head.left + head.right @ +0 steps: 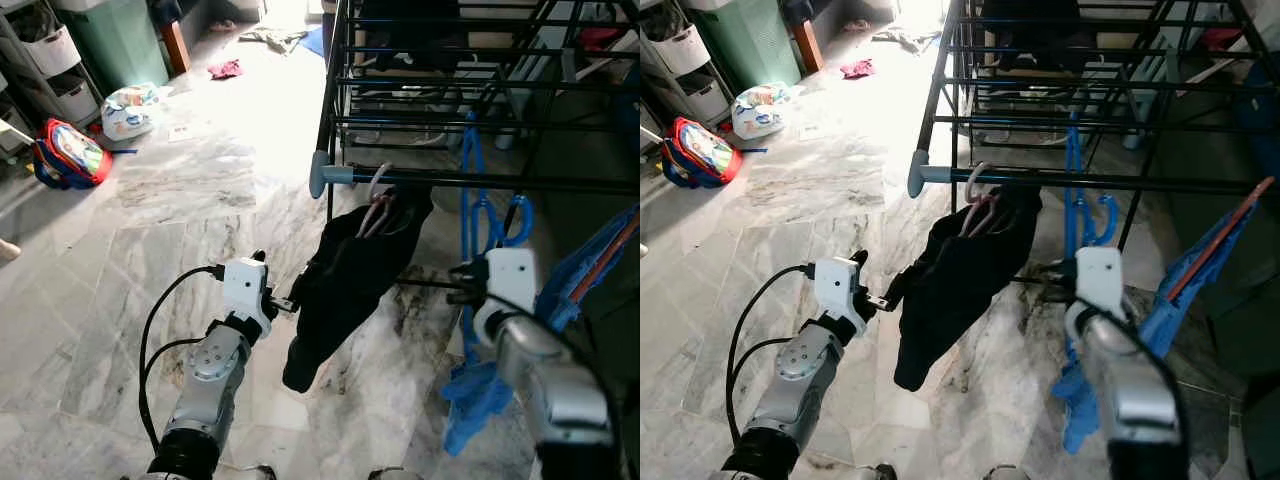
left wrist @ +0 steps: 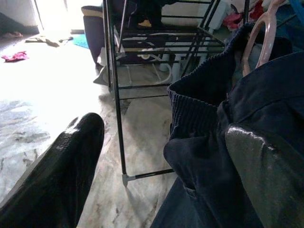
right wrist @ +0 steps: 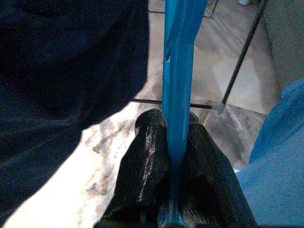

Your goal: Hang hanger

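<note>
Blue hanger (image 3: 176, 85) is pinched between the right gripper (image 3: 175, 142) fingers, long axis running upright, hook end up by the black drying rack (image 1: 340, 130) rail next to one pink hanger (image 1: 378, 190) carrying a dark garment (image 1: 345, 285). Left gripper (image 1: 290, 303) sits at that garment's edge with fingers spread, one pad against the cloth. Bare marble floor (image 1: 190, 210) lies wide to the robot's left, rack bars crowd the right.
</note>
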{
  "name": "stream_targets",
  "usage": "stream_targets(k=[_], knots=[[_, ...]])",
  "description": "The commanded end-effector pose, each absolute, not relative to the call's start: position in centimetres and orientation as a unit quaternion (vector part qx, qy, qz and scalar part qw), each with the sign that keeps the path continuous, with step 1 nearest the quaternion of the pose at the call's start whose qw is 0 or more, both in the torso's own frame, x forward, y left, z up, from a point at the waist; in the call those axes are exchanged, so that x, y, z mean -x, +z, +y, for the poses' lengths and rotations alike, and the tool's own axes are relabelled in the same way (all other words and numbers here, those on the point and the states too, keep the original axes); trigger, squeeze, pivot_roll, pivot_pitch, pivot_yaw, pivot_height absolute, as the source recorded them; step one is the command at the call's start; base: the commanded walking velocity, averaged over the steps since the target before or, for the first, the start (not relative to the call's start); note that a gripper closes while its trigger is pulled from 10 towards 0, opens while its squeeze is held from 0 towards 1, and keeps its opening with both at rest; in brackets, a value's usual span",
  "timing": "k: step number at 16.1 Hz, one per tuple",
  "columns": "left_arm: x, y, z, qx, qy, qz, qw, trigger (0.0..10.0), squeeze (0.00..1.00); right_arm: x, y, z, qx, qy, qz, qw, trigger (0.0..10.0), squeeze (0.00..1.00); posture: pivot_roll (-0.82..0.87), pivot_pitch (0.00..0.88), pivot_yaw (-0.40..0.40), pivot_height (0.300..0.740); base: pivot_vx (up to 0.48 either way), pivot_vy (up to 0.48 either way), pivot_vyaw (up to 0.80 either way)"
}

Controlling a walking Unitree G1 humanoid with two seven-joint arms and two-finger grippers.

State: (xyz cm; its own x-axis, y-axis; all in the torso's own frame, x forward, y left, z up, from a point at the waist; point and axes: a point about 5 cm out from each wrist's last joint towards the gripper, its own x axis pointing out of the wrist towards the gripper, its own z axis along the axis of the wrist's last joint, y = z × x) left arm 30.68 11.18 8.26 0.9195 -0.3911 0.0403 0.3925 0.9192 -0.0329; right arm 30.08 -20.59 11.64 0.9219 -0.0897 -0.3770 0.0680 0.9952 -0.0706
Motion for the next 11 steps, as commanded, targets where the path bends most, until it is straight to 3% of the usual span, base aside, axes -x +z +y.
stream_targets(k=[1,7,11], knots=[[-30.7,8.0,11.3,0.014,-0.197,-0.01,0.98,10.0,0.0,-30.5,12.0,-21.1,0.021,-0.042,0.189,0.981,10.0,0.0,-0.1,0.166,0.042,0.74,0.0,0.0,0.0],[-30.8,8.0,11.2,0.012,-0.2,-0.01,0.98,10.0,0.0,-34.6,14.2,-22.3,0.013,-0.036,0.181,0.983,10.0,0.0,-0.09,0.167,0.044,0.74,0.0,0.0,0.0],[-30.7,7.8,11.2,0.01,-0.199,-0.004,0.98,10.0,0.0,-35.8,13.1,-21.7,-0.031,-0.025,0.237,0.971,10.0,0.0,-0.08,0.167,0.04,0.74,0.0,0.0,0.0]])
